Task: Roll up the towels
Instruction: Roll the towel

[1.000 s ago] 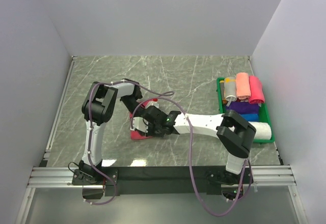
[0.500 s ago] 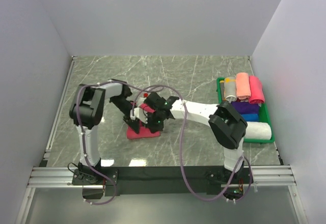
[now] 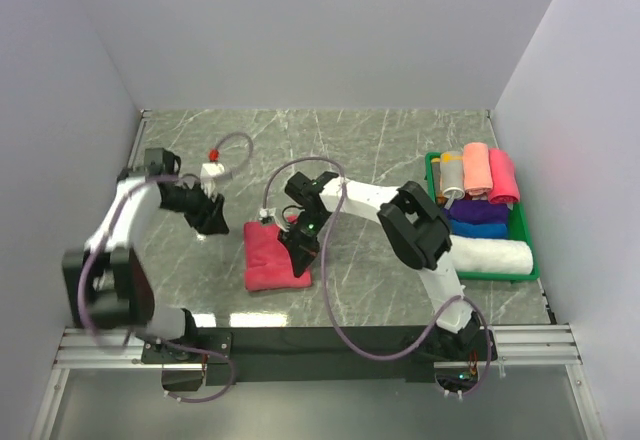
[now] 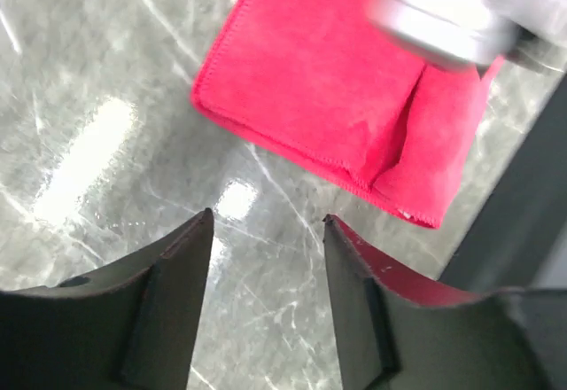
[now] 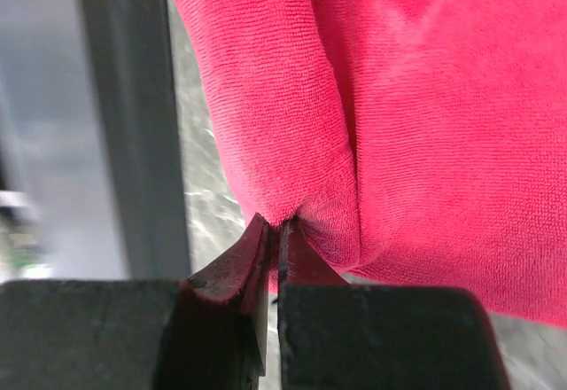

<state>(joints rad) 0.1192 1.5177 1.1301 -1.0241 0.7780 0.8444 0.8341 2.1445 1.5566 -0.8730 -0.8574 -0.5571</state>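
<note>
A crimson-red towel [image 3: 270, 257] lies folded on the marble table near the front middle. It also shows in the left wrist view [image 4: 337, 97] and fills the right wrist view [image 5: 416, 106]. My right gripper [image 3: 300, 250] is at the towel's right edge, its jaws shut on a pinch of the red cloth [image 5: 283, 222]. My left gripper [image 3: 214, 222] is open and empty, off to the left of the towel, over bare table [image 4: 266, 222].
A green tray [image 3: 434, 165] at the right holds rolled towels: pink [image 3: 503, 175], salmon [image 3: 475, 168], purple, blue and white [image 3: 495, 255]. White walls enclose the table on three sides. A black rail runs along the near edge.
My left arm has let go of the towel and swung out to the left. The right gripper has closed on the towel's right edge. The towel now lies a little nearer the front.
</note>
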